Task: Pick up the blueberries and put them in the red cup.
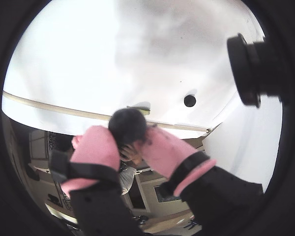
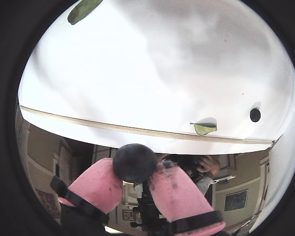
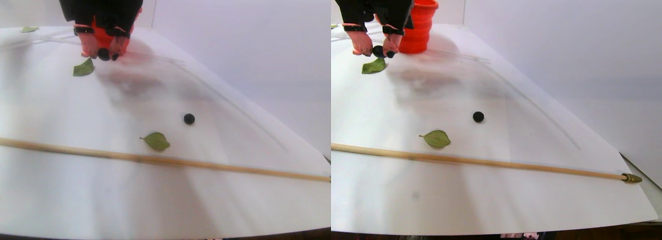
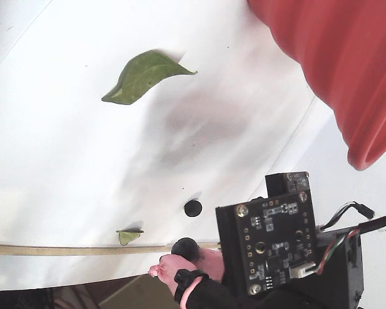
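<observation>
White surface (image 3: pixel 258 198) is spreading under everything, a wooden stick (image 3: pixel 155 160) lying across its front. The red cup (image 3: pixel 420 23) is standing at the far end, just behind the gripper (image 3: pixel 376 53). The gripper's pink tips are clenching one blueberry (image 2: pixel 134 162), lifted above the surface. Green leaves (image 3: pixel 156 141) are lying about, and a second blueberry (image 3: pixel 189 118) is sitting near one leaf.

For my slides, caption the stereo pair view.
Pink-tipped gripper carries a blueberry near the red cup; another blueberry waits.
</observation>
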`<move>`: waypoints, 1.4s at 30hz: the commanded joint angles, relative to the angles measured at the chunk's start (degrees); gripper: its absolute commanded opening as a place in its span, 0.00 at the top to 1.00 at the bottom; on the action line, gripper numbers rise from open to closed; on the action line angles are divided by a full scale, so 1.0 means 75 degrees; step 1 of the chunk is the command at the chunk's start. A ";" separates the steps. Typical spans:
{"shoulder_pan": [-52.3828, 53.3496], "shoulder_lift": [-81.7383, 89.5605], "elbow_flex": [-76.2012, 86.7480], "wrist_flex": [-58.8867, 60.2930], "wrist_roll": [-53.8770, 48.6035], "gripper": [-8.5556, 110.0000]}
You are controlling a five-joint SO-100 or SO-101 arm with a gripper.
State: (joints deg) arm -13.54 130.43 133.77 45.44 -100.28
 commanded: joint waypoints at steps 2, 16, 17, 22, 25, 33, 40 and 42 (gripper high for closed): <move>-0.0117 0.0891 -0.0434 0.0258 0.0070 0.84; -0.0434 0.1465 -0.0750 0.0867 0.0246 0.84; -0.0445 0.1500 -0.0750 0.0867 0.0246 0.84; -0.0469 0.1676 -0.0832 0.1008 0.0234 0.84; -0.0480 0.1793 -0.0879 0.1078 0.0199 0.84; -0.0527 0.1980 -0.1113 0.1020 0.0047 0.84; -0.0586 0.1863 -0.1418 0.0762 -0.0117 0.84; -0.0598 0.1887 -0.1453 0.0703 -0.0141 0.84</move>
State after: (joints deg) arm -17.49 139.13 126.74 51.24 -100.90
